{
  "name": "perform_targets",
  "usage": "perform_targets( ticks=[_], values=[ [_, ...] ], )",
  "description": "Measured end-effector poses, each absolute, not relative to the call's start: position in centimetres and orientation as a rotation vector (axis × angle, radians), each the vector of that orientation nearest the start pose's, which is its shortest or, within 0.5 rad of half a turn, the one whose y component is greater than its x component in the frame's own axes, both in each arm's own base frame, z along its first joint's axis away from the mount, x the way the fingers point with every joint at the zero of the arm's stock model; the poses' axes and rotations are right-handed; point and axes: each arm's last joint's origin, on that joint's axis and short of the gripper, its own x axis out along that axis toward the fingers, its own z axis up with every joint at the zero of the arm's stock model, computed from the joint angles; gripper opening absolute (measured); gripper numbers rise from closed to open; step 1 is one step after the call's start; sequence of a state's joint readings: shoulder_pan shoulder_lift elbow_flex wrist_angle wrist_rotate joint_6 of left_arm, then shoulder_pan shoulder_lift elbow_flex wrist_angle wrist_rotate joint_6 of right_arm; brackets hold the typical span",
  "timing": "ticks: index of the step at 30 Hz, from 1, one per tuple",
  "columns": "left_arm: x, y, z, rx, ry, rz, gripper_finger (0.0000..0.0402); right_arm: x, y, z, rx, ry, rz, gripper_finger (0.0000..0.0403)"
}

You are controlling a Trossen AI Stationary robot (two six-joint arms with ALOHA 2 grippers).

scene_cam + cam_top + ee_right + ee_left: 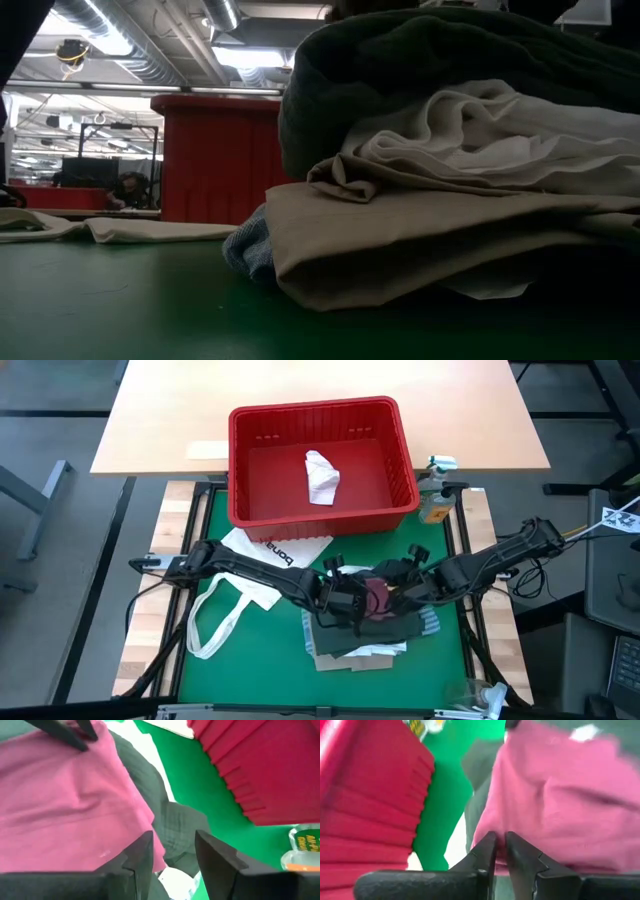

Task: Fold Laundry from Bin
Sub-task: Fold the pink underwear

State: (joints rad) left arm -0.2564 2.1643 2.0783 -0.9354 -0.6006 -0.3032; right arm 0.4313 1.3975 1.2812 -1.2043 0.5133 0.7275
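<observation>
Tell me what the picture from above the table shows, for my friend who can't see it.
Two dark robot arms meet over a pile of folded clothes on a green table, the left gripper and right gripper at a maroon piece on top. Behind is a red bin holding one small white cloth; a white tote bag lies at left.

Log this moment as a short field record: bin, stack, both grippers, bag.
bin: red bin at the table's far side, one small white piece inside
stack: folded stack on the green mat, maroon piece on top
left gripper: left gripper at the maroon piece's edge, jaws nearly together
right gripper: right gripper over the stack, jaws open
bag: white tote bag left of the stack
</observation>
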Motion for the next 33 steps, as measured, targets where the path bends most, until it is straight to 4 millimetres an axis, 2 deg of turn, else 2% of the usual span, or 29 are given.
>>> perform_targets(
  ticks=[3, 11, 18, 22, 29, 33],
  values=[
    [45.3, -9.8, 26.7, 0.164, 0.915, 0.459, 0.0032, 23.9, 9.4, 29.6, 0.012, 1.078, -0.494, 0.0144],
    [44.8, -9.6, 24.6, 0.193, 0.977, 0.471, 0.0015, 26.0, 10.3, 26.3, -0.092, 1.161, -0.551, 0.0144],
    [44.5, -10.0, 23.6, 0.211, 1.006, 0.456, 0.0007, 26.2, 10.3, 25.9, -0.115, 1.169, -0.563, 0.0144],
    [44.5, -10.3, 24.5, 0.21, 0.986, 0.45, 0.0002, 25.5, 10.1, 27.4, -0.115, 1.177, -0.562, 0.0144],
    [44.1, -11.2, 28.6, 0.233, 0.906, 0.384, 0.0004, 25.0, 10.0, 32.0, -0.004, 1.122, -0.493, 0.0144],
    [43.9, -12.2, 30.2, 0.22, 0.865, 0.349, 0.0004, 24.9, 11.1, 33.3, 0.06, 1.102, -0.397, 0.0144]
  ],
)
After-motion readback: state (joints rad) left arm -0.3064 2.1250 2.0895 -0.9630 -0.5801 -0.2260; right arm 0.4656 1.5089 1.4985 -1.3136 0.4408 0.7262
